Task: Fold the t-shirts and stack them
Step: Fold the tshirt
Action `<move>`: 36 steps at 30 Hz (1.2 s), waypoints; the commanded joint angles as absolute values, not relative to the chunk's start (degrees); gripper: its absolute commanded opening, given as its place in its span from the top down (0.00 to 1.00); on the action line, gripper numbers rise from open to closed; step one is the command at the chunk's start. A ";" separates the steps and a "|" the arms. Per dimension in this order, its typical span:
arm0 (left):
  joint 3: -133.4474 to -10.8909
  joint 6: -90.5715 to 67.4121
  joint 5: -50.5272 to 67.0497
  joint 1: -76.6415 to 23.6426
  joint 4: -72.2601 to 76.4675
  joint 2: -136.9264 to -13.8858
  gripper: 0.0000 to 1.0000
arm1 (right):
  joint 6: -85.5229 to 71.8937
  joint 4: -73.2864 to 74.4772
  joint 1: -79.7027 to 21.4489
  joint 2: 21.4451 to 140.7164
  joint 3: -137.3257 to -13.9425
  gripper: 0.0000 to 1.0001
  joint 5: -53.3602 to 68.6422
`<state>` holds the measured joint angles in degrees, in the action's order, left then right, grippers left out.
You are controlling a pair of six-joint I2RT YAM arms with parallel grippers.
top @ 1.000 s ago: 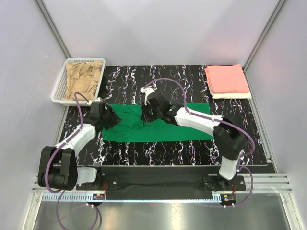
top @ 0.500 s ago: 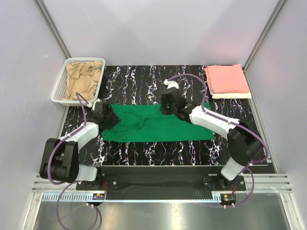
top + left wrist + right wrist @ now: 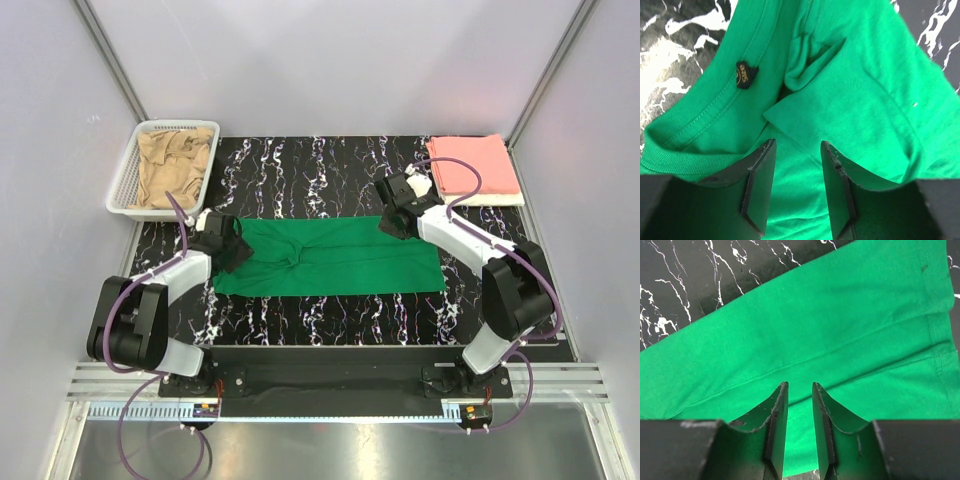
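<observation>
Hovering over the collar end of the green t-shirt (image 3: 330, 258), the left gripper (image 3: 797, 145) has its jaws well apart and empty. The right gripper (image 3: 800, 386), jaws narrowly parted, hangs near the hem end. The shirt lies flat on the black, white-veined tabletop (image 3: 290, 165) (pale grey walls (image 3: 330, 60) around).

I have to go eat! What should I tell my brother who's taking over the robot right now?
Left claw: open, over the collar end of the green t-shirt.
Right claw: slightly open, over its hem end, holding nothing.
Green lies folded into a strip mid-table.
Done: pink t-shirt folded on white t-shirt, far-right corner.
Left: finish green, fold tan t-shirt crumpled in basket, stack both.
</observation>
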<state>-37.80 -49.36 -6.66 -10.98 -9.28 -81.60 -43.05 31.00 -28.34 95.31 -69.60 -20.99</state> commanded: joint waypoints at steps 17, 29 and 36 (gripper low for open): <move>-39.02 -57.91 -10.81 -12.39 -6.68 -82.70 0.65 | -48.16 32.34 -28.74 93.61 -71.19 0.69 -19.86; -39.55 -57.57 -12.48 -13.09 -7.21 -84.73 0.69 | -48.25 30.94 -28.74 91.41 -68.56 0.69 -21.36; -40.17 -56.60 -13.71 -13.45 -7.73 -84.90 0.79 | -48.25 30.32 -28.74 90.35 -66.71 0.69 -21.36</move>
<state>-38.54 -56.99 -10.98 -13.17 -9.37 -84.38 -47.03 31.57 -28.42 93.17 -67.31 -19.90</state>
